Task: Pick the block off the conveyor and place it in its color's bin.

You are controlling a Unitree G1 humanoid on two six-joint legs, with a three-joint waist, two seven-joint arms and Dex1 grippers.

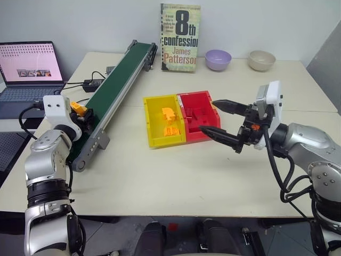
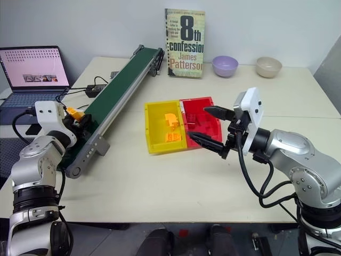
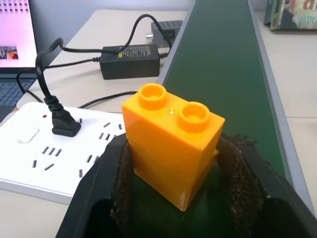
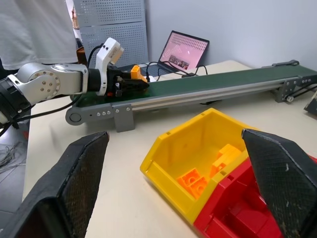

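My left gripper [image 1: 82, 114] is shut on the yellow-orange block [image 3: 171, 144], its black fingers [image 3: 116, 183] pressed against both sides. The block [image 1: 79, 108] is at the near end of the dark-green conveyor [image 1: 122, 69], by the belt's left edge. The yellow bin [image 1: 149, 124] sits mid-table to the conveyor's right, joined to a red bin [image 1: 205, 97], with several orange blocks inside. My right gripper [image 1: 208, 116] hangs open just right of the red bin, nothing between its fingers [image 4: 81, 168].
A white power strip [image 3: 29, 153], black adapter [image 3: 130, 60] and laptop [image 1: 29, 69] lie left of the conveyor. A book [image 1: 180, 37] stands at the back, with a purple bowl [image 1: 218, 59] and a beige bowl [image 1: 261, 60]. A person [image 4: 34, 25] stands beyond the table's left side.
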